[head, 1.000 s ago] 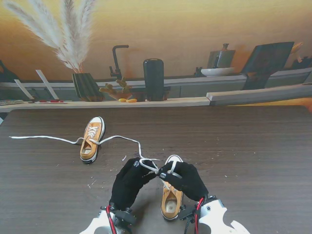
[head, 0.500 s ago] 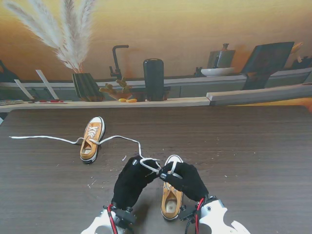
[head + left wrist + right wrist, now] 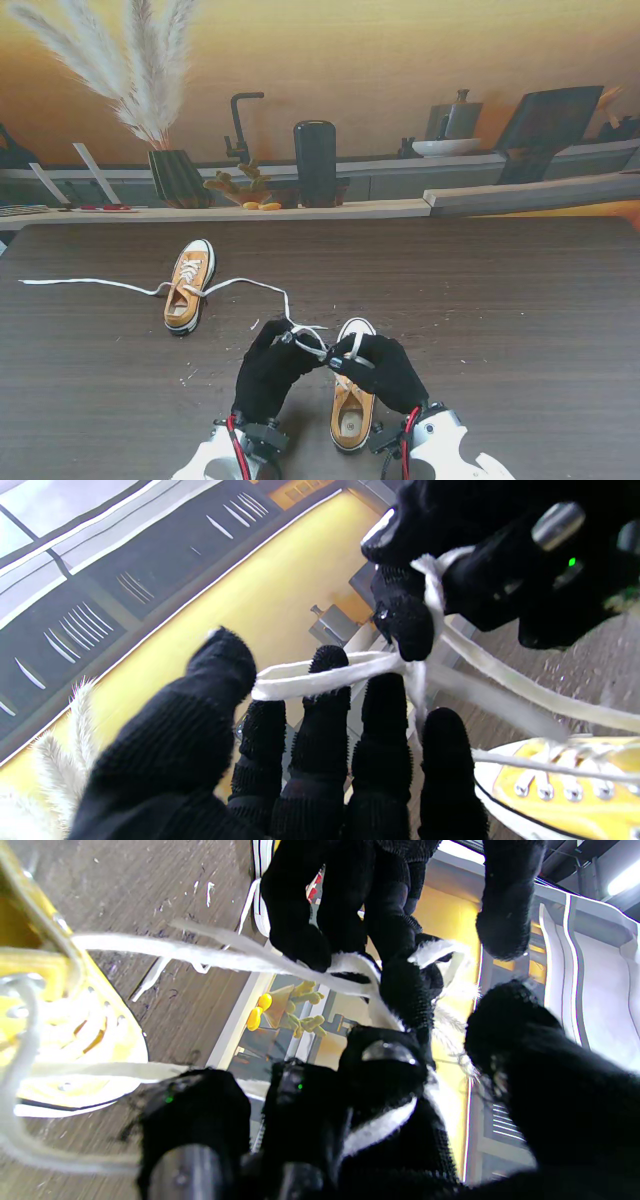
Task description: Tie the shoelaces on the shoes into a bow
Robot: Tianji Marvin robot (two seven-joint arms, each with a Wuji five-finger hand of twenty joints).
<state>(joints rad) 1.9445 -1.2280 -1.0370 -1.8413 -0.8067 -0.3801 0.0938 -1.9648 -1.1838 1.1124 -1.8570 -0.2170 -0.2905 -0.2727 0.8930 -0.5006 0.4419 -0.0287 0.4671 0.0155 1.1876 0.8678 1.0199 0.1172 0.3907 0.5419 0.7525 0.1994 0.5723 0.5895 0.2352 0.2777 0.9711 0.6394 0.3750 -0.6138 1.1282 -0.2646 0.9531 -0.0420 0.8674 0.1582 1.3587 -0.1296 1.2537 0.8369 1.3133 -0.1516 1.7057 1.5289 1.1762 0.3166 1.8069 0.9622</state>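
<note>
Your left hand (image 3: 268, 368) and right hand (image 3: 385, 368) meet near the tabletop's (image 3: 520, 300) near edge, fingers pinching the white lace (image 3: 308, 336) of the nearer shoe (image 3: 352, 400). The second shoe (image 3: 189, 285) lies toward the far left corner, laces trailing loose.

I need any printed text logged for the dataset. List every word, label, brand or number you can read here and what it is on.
None can be read. The two yellow shoes, the laces, both gloved hands and the shelf items show no legible writing or logo in any view.
</note>
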